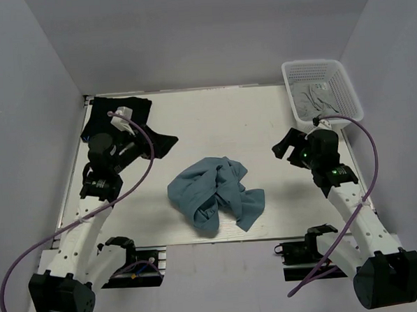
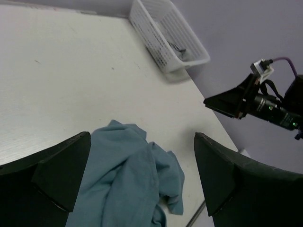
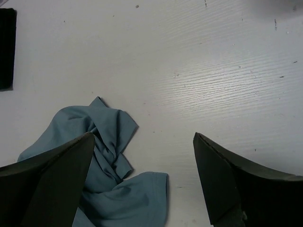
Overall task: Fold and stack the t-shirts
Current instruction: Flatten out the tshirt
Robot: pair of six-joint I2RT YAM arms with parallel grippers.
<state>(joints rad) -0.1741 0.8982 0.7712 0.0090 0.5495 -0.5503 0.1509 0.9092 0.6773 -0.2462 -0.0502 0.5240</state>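
Crumpled teal-blue cloth t-shirt (image 1: 216, 192) lies on white counter (image 1: 220, 117), right of left claw (image 2: 142, 139), left of right claw (image 3: 143, 137), approx equally near both; claws wide, empty.

teal-blue t-shirt (image 1: 217, 192), black t-shirt (image 1: 101, 113), white basket (image 1: 345, 86).

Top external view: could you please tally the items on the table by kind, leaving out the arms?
T-shirts: 2 (teal-blue t-shirt, black t-shirt)
Baskets: 1 (white basket)
Cloth in the basket: 1 (grey cloth, kind unclear)
Total: 4
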